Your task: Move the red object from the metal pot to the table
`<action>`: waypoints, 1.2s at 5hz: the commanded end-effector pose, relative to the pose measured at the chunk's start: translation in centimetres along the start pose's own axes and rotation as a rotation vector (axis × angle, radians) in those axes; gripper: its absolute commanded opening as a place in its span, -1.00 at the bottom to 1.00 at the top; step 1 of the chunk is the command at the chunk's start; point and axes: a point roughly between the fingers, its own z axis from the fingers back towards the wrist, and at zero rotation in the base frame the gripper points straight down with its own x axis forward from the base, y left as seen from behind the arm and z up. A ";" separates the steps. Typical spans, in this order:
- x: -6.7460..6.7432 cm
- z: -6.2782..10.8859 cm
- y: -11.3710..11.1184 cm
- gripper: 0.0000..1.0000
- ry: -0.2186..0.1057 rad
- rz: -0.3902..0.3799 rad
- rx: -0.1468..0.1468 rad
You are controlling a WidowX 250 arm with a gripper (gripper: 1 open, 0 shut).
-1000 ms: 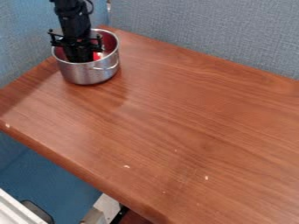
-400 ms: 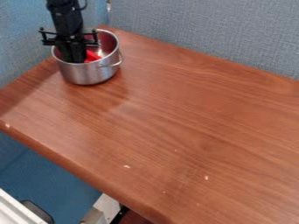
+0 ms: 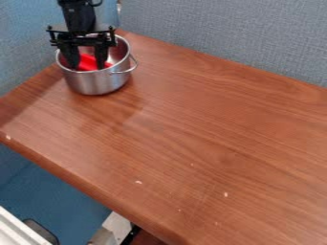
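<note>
The metal pot [image 3: 98,80] stands at the table's [image 3: 192,134] far left corner, shiny, with a small handle on its right side. The red object [image 3: 87,61] lies inside it, leaning against the inner wall. My black gripper [image 3: 84,48] hangs straight down over the pot's mouth, open, its fingers spread to either side of the red object's upper part. I cannot tell whether the fingers touch it.
A blue-grey textured wall runs close behind the pot and along the table's back edge. The table's left and front edges drop off to a blue floor. Small pale specks dot the wood near the front.
The gripper's jaws have spread wide over the pot from a nearly shut stance. More of the red object shows inside the pot now.
</note>
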 end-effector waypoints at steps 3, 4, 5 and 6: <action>1.1 3.3 0.7 -1.00 -0.043 -0.054 -0.077; 1.0 3.6 0.6 -1.00 -0.038 -0.055 -0.114; 1.0 3.2 0.5 -1.00 -0.023 -0.052 -0.140; 0.8 3.2 0.8 -1.00 -0.008 -0.074 -0.167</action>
